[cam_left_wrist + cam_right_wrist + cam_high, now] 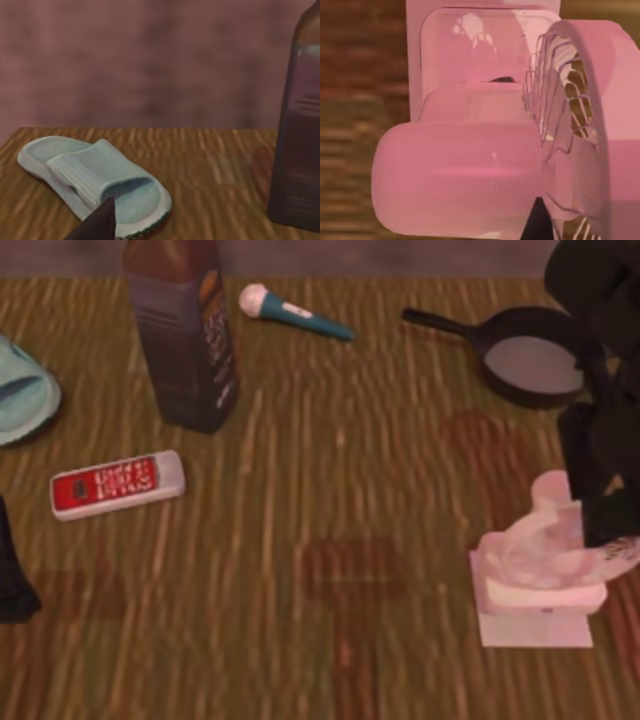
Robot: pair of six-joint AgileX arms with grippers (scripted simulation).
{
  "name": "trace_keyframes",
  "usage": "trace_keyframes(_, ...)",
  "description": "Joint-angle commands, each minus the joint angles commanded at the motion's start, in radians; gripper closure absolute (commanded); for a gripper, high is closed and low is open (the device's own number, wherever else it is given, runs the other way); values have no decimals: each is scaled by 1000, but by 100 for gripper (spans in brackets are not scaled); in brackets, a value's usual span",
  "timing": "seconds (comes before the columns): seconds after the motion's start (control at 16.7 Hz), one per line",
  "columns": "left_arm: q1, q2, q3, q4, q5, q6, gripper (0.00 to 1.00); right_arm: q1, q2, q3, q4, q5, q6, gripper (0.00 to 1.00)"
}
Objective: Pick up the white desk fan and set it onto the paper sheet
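Counter (330,540): streaked brown-and-green woven surface with faint reddish patches; a blurred mauve wall behind it in the left wrist view.

White desk fan (545,560): stands at the counter's right near side, its squarish base resting on the paper sheet (535,630), which shows as a pale strip past the base's near edge. Tinted pink; round wire grille, cylindrical hub and chunky base fill the right wrist view.

Right end effector (605,530): dark, at the fan's right, touching or just beside the grille; cannot tell how far its fingers are spread or whether they hold the fan.

Left end effector (15,580): parked at the left edge; one dark fingertip shows, opening cannot be told.

Other items:
- dark bottle (185,330), far left
- pale blue slipper (20,390), left edge
- white remote (118,484) with red face
- teal-handled microphone (292,312), far
- black frying pan (525,355), far right
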Motion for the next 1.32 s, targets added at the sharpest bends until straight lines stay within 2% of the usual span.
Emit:
trace_keyframes(0.24, 0, 0, 0, 0, 0, 0, 0, 5, 4, -1, 6, 1, 0, 100)
trace_keyframes(0.6, 0, 0, 0, 0, 0, 0, 0, 0, 15, -116, 131, 0, -1, 100)
trace_keyframes(0.84, 0, 0, 0, 0, 0, 0, 0, -1, 15, -122, 137, 0, 0, 100)
trace_keyframes(1.32, 0, 0, 0, 0, 0, 0, 0, -1, 15, -122, 137, 0, 0, 40)
